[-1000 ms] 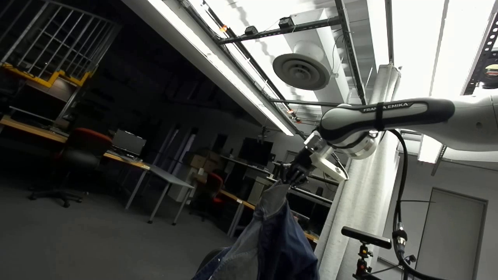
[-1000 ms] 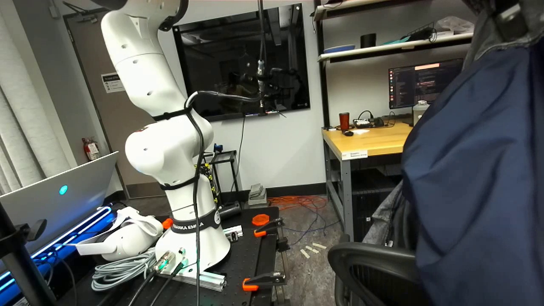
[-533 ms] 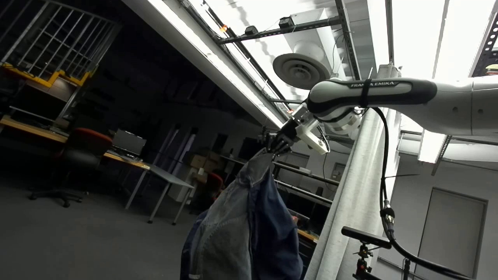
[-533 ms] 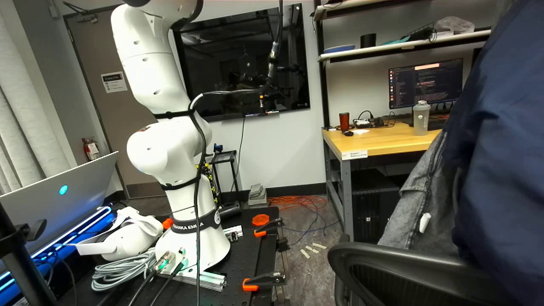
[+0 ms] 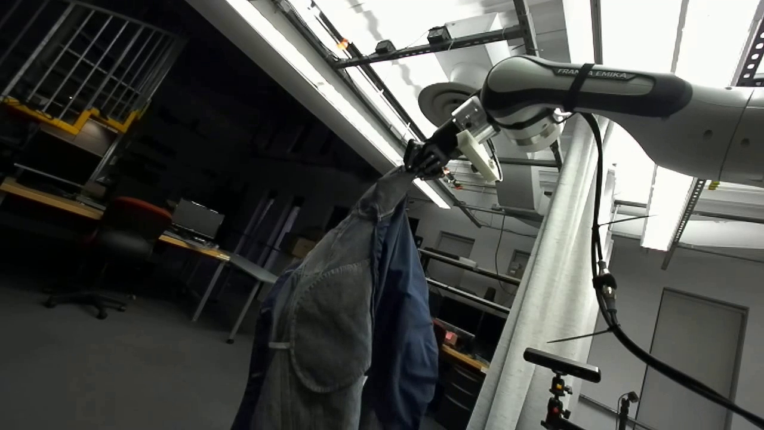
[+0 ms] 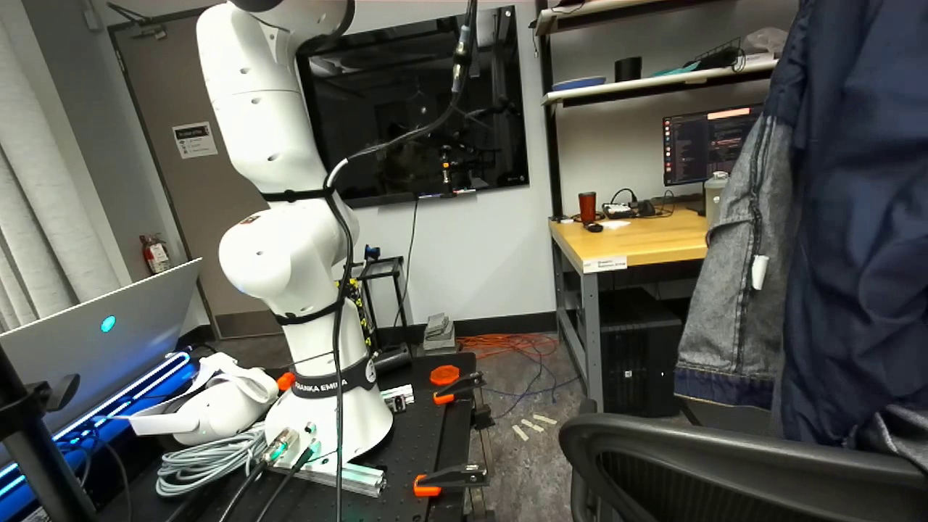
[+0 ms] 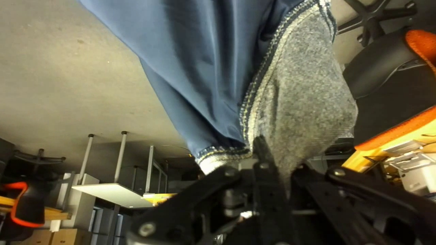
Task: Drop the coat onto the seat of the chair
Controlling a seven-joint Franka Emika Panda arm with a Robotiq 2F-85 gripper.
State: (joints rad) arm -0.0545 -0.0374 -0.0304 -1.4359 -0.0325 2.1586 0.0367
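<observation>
The coat (image 5: 331, 322) is a large denim jacket, grey with a smooth blue lining. It hangs from my gripper (image 5: 410, 169) by one corner in an exterior view; its lower end is cut off by the frame. In an exterior view the coat (image 6: 855, 239) hangs over the black chair (image 6: 645, 442), with a grey sleeve and dark blue cuff dangling. The chair's seat is mostly hidden by its frame and the coat. In the wrist view my gripper (image 7: 277, 163) is shut on the coat's grey edge, and the coat (image 7: 211, 58) spreads away from the fingers.
A wooden desk (image 6: 638, 235) with a monitor and a bottle stands behind the coat. The robot's black base table (image 6: 428, 428) carries orange clamps. A camera on a stand (image 5: 561, 365) is below the arm. Other office chairs (image 5: 128, 233) and desks stand in the background.
My gripper has risen steadily and shifted slightly left in an exterior view, lifting the coat. More of the coat's body and pocket shows, and a sleeve's cuff now hangs free above the chair frame.
</observation>
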